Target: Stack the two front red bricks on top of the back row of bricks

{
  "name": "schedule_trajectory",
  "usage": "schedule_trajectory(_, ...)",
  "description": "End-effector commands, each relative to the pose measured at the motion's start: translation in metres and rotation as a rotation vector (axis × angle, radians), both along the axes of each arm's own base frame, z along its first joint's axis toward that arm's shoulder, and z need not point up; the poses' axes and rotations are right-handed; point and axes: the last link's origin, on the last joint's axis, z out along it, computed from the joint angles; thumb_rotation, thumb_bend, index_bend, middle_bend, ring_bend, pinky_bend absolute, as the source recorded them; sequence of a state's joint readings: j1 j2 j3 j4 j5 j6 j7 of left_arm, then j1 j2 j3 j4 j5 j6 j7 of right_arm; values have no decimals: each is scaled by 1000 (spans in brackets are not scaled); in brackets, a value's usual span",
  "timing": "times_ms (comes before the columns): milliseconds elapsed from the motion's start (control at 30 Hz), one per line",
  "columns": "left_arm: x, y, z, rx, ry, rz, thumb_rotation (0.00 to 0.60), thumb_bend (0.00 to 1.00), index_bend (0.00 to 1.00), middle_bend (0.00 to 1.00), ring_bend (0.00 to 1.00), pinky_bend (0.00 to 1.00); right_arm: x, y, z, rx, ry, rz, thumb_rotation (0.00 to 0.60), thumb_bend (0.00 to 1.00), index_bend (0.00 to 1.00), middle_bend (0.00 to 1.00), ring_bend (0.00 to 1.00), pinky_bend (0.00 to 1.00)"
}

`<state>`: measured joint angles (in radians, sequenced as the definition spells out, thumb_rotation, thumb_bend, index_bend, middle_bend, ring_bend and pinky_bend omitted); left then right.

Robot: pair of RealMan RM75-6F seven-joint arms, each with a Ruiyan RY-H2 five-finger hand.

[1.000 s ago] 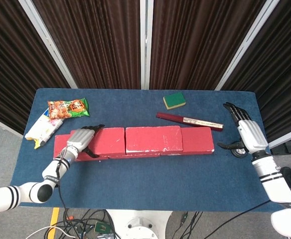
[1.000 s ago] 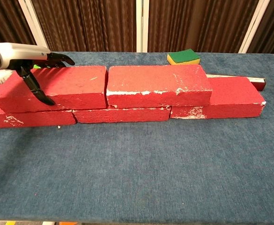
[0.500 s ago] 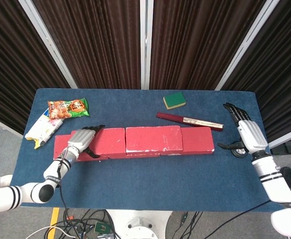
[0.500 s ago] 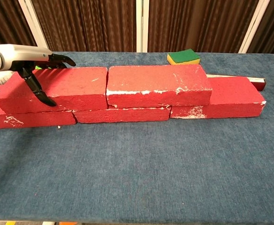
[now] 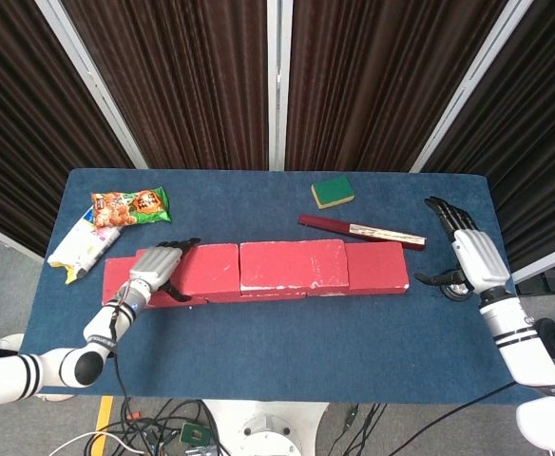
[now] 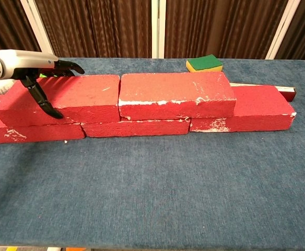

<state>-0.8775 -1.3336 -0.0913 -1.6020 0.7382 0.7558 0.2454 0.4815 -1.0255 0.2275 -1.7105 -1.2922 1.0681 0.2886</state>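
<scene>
1. Dark pleated curtains are hanging behind the blue-covered table (image 5: pixel 287 351), and we are facing a long row of red bricks running left to right across it.
2. We are seeing two upper bricks already sitting on the back row: the left stacked brick (image 6: pixel 69 99) and the middle stacked brick (image 6: pixel 176 95), butted end to end, their long axes lying along the row.
3. Our left robot hand (image 5: pixel 154 266) is grasping the left stacked brick at its outer end, fingers draped over the top and thumb reaching down the front face.
4. Our right robot hand (image 5: pixel 472 255) is hovering released, fingers spread, just beyond the row's right end and apart from the bricks.
5. We are judging that the left hand is nearest the brick in play; any nudge would run rightward along the row toward its neighbour.
6. A sponge (image 5: pixel 333 192), a snack packet (image 5: pixel 130 206) and a closed fan (image 5: pixel 363 231) are lying behind the bricks.
</scene>
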Motion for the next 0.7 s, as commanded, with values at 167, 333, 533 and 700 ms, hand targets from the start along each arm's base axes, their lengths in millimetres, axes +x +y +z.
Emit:
schedule_trajectory(167, 1, 0, 0, 0, -6, 0, 600, 85, 8, 7, 0, 45, -1, 0, 0, 1, 2, -7, 600, 0, 0, 0, 0, 0)
schedule_trajectory(333, 1, 0, 1, -6, -9, 2, 600, 68, 7, 0, 0, 28, -3, -1, 1, 1, 2, -13, 600, 0, 0, 0, 0, 0)
schedule_trajectory(533, 3, -2, 1, -21, -10, -5, 600, 61, 6, 0, 0, 9, -3, -1, 0, 0, 1, -14, 600, 0, 0, 0, 0, 0)
schedule_trajectory(700, 4, -2, 3, -7, -19, -13, 600, 48, 3, 0, 0, 0, -5, -1, 1, -3, -1, -18, 600, 0, 0, 0, 0, 0)
